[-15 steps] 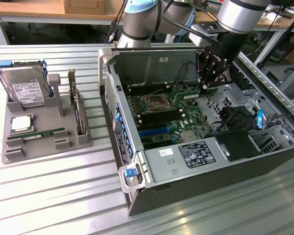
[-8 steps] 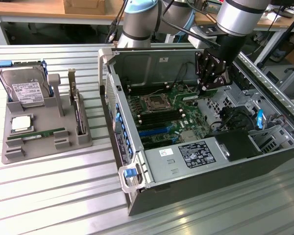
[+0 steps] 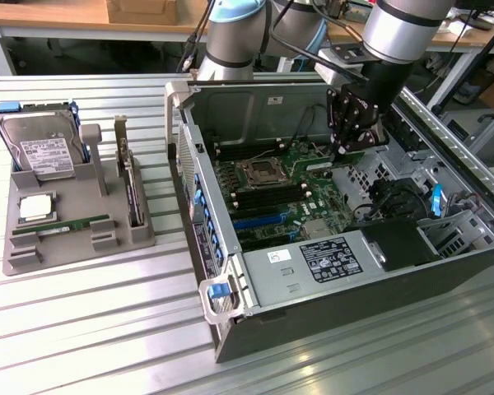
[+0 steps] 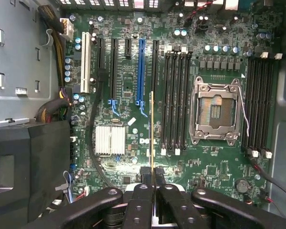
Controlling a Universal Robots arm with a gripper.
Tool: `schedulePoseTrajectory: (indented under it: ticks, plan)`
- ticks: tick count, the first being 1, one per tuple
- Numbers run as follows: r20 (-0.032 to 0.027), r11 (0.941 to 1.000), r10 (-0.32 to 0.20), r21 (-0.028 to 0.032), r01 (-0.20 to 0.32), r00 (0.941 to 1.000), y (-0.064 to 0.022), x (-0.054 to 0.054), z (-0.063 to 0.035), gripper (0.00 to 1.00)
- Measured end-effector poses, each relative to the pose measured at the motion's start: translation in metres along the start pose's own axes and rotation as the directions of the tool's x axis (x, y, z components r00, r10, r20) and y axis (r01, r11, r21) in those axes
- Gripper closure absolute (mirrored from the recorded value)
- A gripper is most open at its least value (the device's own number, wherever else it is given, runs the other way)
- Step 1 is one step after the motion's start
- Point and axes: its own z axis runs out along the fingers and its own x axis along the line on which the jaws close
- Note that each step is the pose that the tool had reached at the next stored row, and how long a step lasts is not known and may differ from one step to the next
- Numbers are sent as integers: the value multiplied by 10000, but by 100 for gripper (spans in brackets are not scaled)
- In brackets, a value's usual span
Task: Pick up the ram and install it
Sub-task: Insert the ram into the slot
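Note:
My gripper [image 3: 347, 151] hangs inside the open computer case, above the motherboard [image 3: 280, 193] on the exterior view's right of the processor socket [image 3: 259, 173]. It is shut on the ram [image 4: 152, 138], a thin green stick that the wrist view shows edge-on, running out from between the black fingers [image 4: 140, 202]. The stick hovers over the board just beside the bank of black memory slots [image 4: 176, 102], and its long edge runs parallel to them. Another green ram stick [image 3: 62, 224] lies in the grey holder tray [image 3: 66, 247] outside the case.
The tray also carries a hard drive [image 3: 41, 148], a square silver processor chip [image 3: 34, 207] and an upright card with a metal bracket [image 3: 130, 181]. Case walls [image 3: 313, 271], black cables [image 4: 93, 143] and a finned heatsink [image 4: 109, 140] surround the board.

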Motion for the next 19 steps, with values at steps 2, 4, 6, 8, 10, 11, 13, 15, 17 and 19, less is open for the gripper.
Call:
schedulePoseTrajectory:
  ticks: [2,4,6,8,10,11,13,15,17,19]
  plan:
    - [0,10000,0,0,0,10000,0,0,14,88]
    - [1,10000,0,0,0,10000,0,0,25,88]
    - [1,10000,0,0,0,10000,0,0,37,88]
    - [1,10000,0,0,0,10000,0,-1,46,88]
    - [0,10000,0,0,0,10000,0,-1,54,88]
    - [0,10000,0,0,0,10000,0,-1,58,88]
    - [0,10000,0,0,0,10000,0,-1,73,88]
    - [1,10000,0,0,0,10000,0,-1,81,88]
    - [1,10000,0,0,0,10000,0,-1,86,88]
    - [0,10000,0,0,0,10000,0,-1,93,88]
